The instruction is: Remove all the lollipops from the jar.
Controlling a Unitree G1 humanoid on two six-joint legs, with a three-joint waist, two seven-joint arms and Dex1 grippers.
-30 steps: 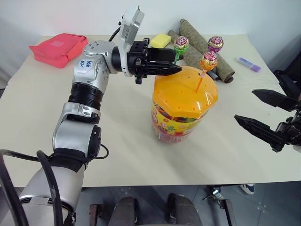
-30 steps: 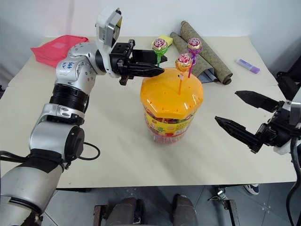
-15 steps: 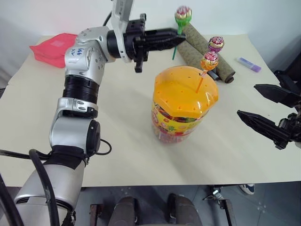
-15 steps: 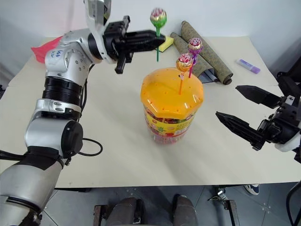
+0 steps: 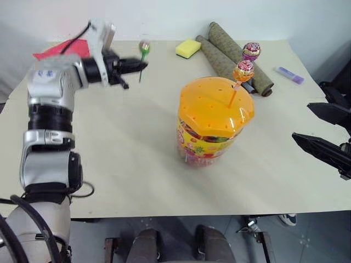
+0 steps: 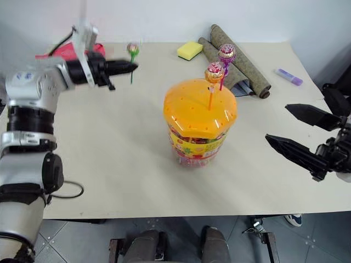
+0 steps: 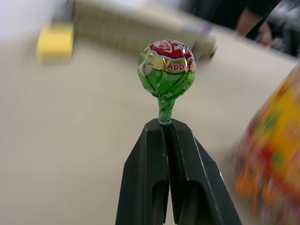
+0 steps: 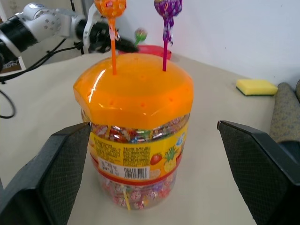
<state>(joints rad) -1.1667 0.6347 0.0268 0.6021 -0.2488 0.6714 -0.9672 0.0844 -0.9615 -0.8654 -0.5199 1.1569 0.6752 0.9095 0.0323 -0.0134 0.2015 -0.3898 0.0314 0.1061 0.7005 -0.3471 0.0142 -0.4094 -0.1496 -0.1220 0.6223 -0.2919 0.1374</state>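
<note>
Beige table under white wall. Jar stands mid-table: clear tub, candy-print label, orange domed lid dotted with holes. I see orange lollipop and purple lollipop standing upright in lid holes at far side of jar. My left gripper, well left of jar above table, pinches green stick of green lollipop, red-green wrapper, ball up. Right gripper spread wide, right of jar, holding nothing.
</note>
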